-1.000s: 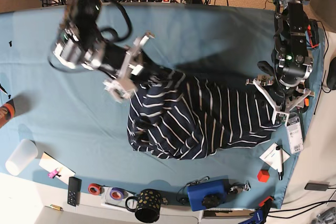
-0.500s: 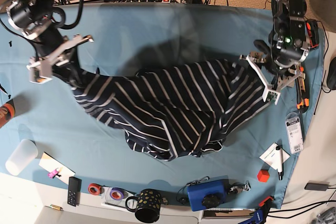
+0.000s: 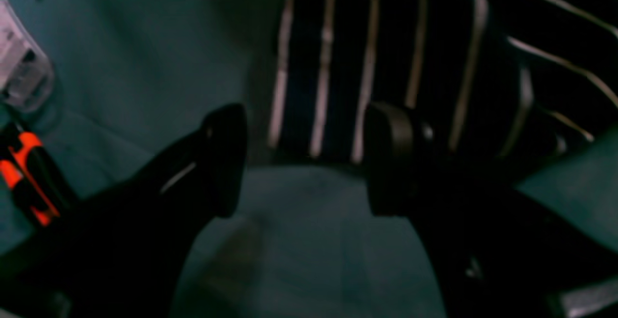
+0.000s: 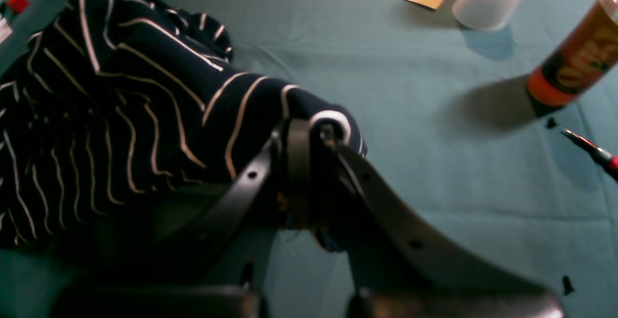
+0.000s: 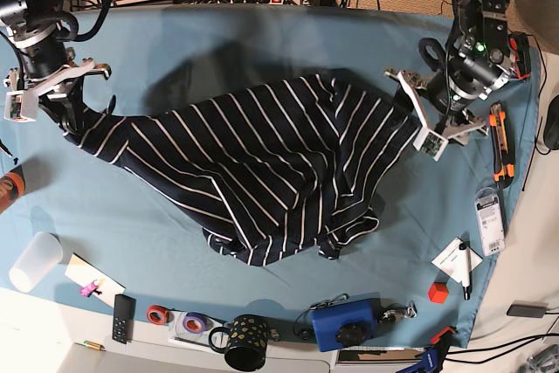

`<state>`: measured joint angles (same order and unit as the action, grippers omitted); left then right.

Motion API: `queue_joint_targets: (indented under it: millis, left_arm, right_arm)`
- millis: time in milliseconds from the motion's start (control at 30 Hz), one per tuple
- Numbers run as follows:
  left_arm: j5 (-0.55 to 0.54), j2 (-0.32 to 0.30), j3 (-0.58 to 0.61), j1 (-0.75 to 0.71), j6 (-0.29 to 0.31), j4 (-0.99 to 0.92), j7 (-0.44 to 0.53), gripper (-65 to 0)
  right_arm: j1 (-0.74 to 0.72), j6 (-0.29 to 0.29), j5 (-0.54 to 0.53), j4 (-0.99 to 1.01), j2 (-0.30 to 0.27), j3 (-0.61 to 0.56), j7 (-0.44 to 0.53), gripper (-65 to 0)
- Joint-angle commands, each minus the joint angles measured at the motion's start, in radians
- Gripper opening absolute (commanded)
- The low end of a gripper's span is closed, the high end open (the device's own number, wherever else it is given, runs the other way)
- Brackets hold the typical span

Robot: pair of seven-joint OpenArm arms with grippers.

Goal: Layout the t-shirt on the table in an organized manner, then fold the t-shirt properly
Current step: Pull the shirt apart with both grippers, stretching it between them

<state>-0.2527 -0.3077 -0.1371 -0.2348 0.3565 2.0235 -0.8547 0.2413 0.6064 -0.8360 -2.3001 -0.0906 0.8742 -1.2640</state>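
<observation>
Your base view looks straight down on the whole table (image 5: 262,50). Both wrist views sit close and low behind each end effector, sharing the striped t-shirt (image 5: 262,163) with base.

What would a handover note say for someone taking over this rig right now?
Right gripper: shut on one end of the t-shirt, holding it up off the table.
Left gripper: open, hovering near the shirt's other edge, not clamped.
Shirt: stretched from the right gripper across mid-table, middle and lower part bunched and wrinkled.
Done: shirt pulled out lengthwise.
Left: lay it flat, smooth it out, then do every fold.
</observation>
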Motion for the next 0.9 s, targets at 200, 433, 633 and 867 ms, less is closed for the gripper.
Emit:
queue_joint_targets:
  millis: [200,433,633,867]
  left_arm:
    - [-0.097,-0.008,-0.003,0.055,0.012,-0.087,-0.020,-27.7]
    - [-0.134,-0.008,-0.003,0.117,0.012,-0.260,-0.018,-27.7]
    - [-0.294,-0.008,-0.003,0.158,0.105,-0.368,-0.117,-27.7]
    - [-0.361,-0.008,-0.004,0.158,0.078,-0.381,-0.118,-56.6]
  right_arm:
    - [-0.003,0.002,0.035,-0.017,-0.042,0.005,0.026,-65.0]
    - [-0.003,0.002,0.059,-0.017,-0.042,0.005,0.026,-65.0]
    - [-0.003,0.002,0.059,-0.017,-0.042,0.005,0.026,-65.0]
    - [-0.003,0.002,0.059,-0.017,-0.042,0.005,0.027,-65.0]
